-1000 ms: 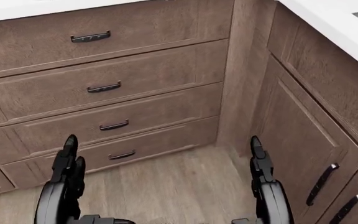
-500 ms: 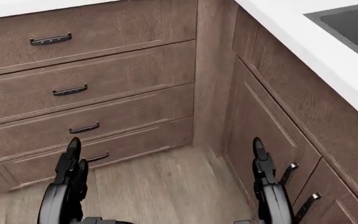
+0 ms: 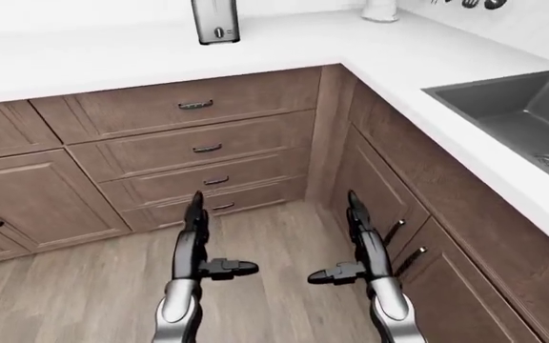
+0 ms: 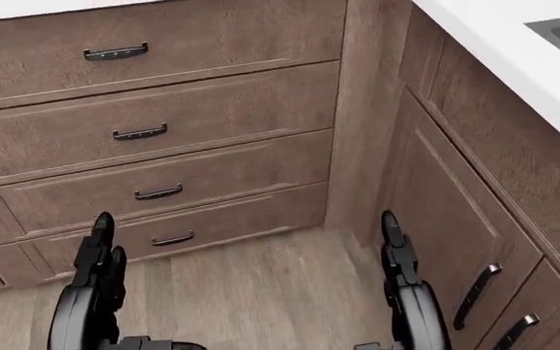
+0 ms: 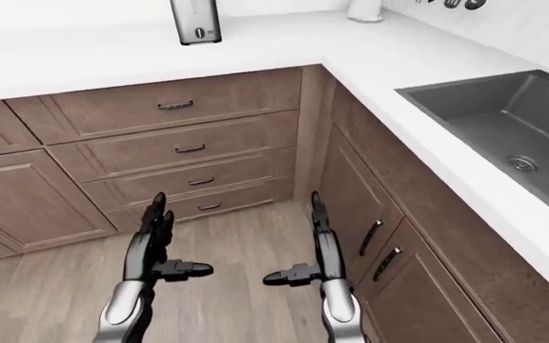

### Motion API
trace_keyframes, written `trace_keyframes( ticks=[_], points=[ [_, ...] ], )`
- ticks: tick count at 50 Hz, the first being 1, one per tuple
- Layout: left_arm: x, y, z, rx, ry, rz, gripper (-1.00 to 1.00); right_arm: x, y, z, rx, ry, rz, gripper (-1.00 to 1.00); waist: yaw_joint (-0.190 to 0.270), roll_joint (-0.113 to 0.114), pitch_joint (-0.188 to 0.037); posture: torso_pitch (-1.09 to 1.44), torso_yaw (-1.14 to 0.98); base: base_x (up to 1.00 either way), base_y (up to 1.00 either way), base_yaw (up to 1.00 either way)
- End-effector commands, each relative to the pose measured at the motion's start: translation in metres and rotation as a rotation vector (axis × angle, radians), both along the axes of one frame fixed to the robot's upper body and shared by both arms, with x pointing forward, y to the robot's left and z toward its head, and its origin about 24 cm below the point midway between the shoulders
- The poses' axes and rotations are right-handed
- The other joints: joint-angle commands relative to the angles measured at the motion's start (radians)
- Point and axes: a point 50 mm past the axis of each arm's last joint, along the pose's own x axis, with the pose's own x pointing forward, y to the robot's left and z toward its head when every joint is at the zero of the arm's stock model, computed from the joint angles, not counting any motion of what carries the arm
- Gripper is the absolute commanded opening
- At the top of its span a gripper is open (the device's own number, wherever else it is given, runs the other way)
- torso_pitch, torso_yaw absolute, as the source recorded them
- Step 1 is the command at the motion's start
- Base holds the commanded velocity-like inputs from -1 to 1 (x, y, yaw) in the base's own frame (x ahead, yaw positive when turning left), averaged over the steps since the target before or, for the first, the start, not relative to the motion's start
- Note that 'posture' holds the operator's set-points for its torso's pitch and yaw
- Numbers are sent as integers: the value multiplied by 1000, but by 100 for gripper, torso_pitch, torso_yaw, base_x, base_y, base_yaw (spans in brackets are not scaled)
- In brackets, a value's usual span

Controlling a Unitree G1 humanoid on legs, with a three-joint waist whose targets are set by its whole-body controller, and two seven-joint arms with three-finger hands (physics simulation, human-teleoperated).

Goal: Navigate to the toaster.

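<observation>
A steel toaster stands on the white counter at the top of the left-eye view; its top is cut off by the frame. It also shows in the right-eye view. My left hand and right hand are held out low over the wood floor, fingers straight and open, holding nothing. Both are well short of the counter. In the head view the hands and the drawers show.
The counter turns a corner, with brown drawers under it and cabinet doors close on the right. A dark sink sits in the right run. A white jar stands at the corner. Wood floor lies to the left.
The whole head view has shifted: first the cabinets slid left, then back right and slightly up. The camera has moved. The hands keep their pose.
</observation>
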Motion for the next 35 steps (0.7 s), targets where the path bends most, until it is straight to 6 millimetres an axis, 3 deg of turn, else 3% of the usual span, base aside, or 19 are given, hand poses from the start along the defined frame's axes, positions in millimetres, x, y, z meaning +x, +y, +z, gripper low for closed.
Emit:
trace_keyframes(
  ticks=[1,3,4,7,10,14,16,17,18,20,27,29,32,33,34,35],
  points=[
    [5,-5,17,-2,-91,-19,100,4,-3,16,-6,-84,-8,100,-4,-3,-12,0,0,0,0,16],
    [5,-5,17,-2,-91,-19,100,4,-3,15,-5,-83,-8,100,-6,-29,1,0,0,0,0,15],
    [5,-5,17,-2,-91,-19,100,5,-3,15,-6,-83,-8,100,-5,-4,-2,0,0,0,0,15],
    [5,-5,17,-2,-91,-19,100,4,-3,15,-4,-83,-7,100,-8,-13,-5,0,0,0,0,15],
    [5,-5,17,-2,-91,-19,100,4,-3,15,-2,-83,-8,100,-4,-5,-6,0,0,0,0,15],
    [5,-5,17,-2,-91,-19,100,4,-3,15,0,-83,-7,100,-7,34,5,0,0,0,0,16],
    [5,-5,17,-2,-91,-19,100,4,-3,15,1,-82,-7,100,-9,75,1,0,0,0,0,21],
    [5,-5,17,-2,-91,-19,100,4,-3,15,1,-82,-7,100,-7,110,-11,0,0,0,0,28],
    [5,-5,17,-2,-91,-19,100,4,-3,15,2,-81,-8,100,0,88,-9,0,0,0,0,32],
    [5,-5,17,-2,-91,-19,100,4,-3,15,3,-80,-8,100,4,83,-3,0,0,0,0,32],
    [5,-5,17,-2,-91,-19,100,3,-4,17,6,-79,-10,100,3,24,3,0,0,0,0,32],
    [5,-5,17,-2,-91,-19,100,4,-4,16,7,-79,-11,100,1,-4,4,0,0,0,0,31],
    [5,-5,17,-2,-91,-19,100,5,-4,15,7,-77,-9,100,-6,-73,-10,0,0,0,0,32],
    [5,-5,17,-2,-91,-19,100,5,-4,15,6,-78,-9,100,-17,-27,1,0,0,0,0,31],
    [5,-5,17,-2,-91,-19,100,4,-4,15,5,-79,-8,100,-5,-45,1,0,0,0,0,31],
    [5,-5,17,-2,-91,-19,100,4,-3,16,4,-79,-8,100,-7,-44,-3,0,0,0,0,31]
  ],
)
